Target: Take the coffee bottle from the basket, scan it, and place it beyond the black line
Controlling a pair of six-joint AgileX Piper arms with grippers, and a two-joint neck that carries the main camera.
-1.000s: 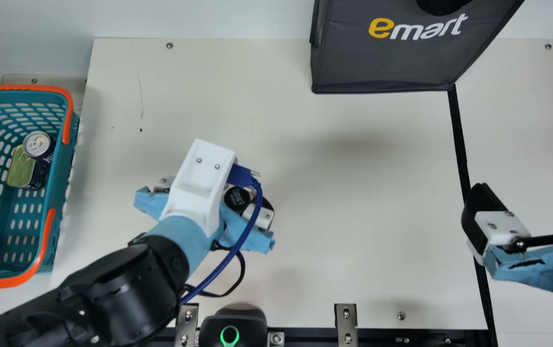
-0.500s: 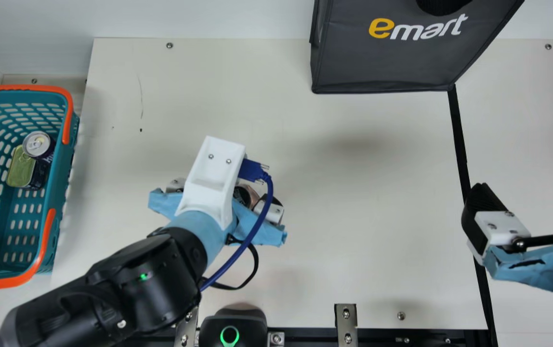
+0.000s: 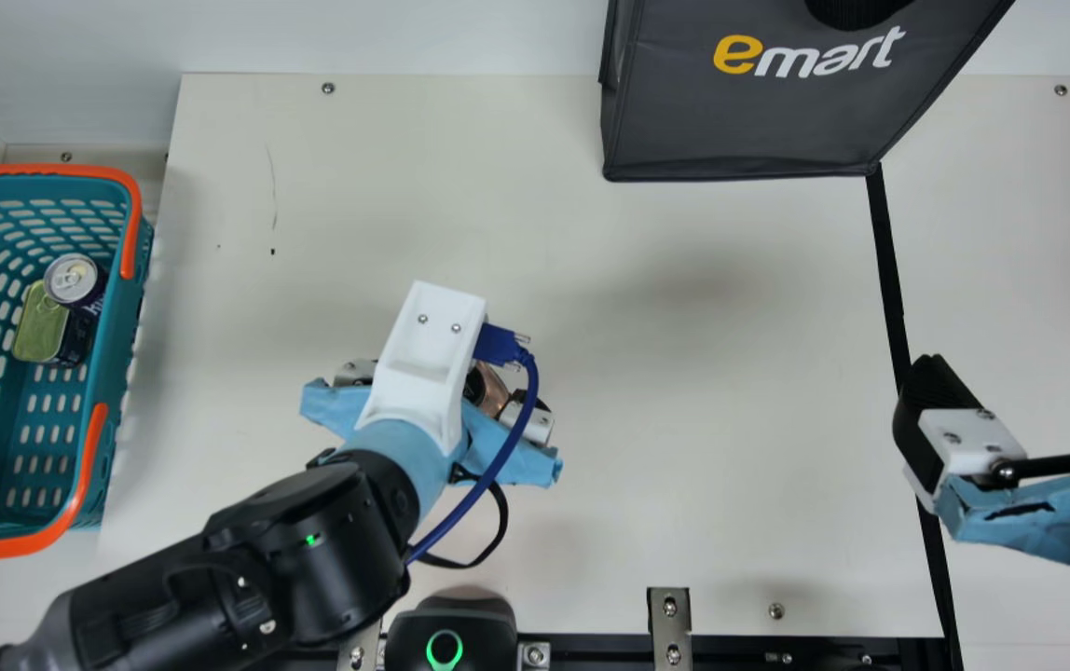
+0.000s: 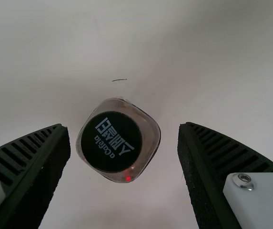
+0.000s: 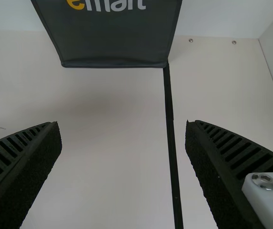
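Within the open left gripper [image 3: 488, 443] — coffee bottle [image 4: 111, 142], 2 gaps

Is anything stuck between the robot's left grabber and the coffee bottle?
Nothing I can see. The squarish brown coffee bottle with round black cap shows between the open black ribbed fingers of the left gripper, with gaps either side.

Table [image 3: 684, 466]: you had it brightly lit, shadows soft.
Bottle [image 4: 118, 140]: you saw a red light spot.
Can [image 3: 72, 280]: its top gleamed.
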